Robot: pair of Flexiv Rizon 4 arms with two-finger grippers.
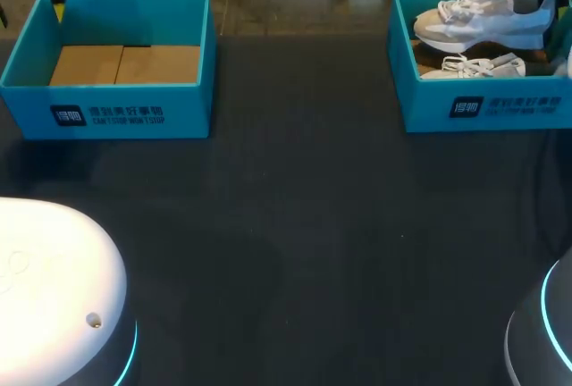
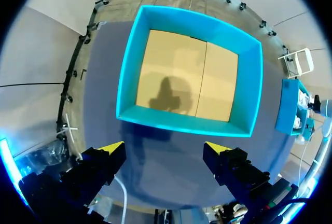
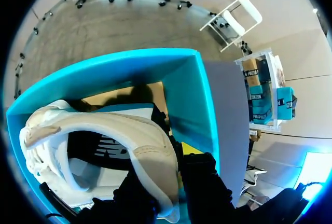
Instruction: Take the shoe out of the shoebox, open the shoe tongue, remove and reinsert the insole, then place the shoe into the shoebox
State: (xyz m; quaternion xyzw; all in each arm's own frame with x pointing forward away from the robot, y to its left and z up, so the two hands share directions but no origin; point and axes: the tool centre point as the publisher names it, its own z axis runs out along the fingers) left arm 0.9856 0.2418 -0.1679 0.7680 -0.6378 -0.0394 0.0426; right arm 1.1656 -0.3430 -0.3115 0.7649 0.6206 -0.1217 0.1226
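Right claw gripped the sneaker by its collar inside the shoebox; my left claw hung wide open, an empty shoebox just ahead.

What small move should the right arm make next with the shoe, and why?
Probably lower the shoe the last bit, then let go. The right gripper looks shut on its collar, and the shoe is inside the shoebox walls, close to the second shoe. Lowering first should settle it in the box before the release.
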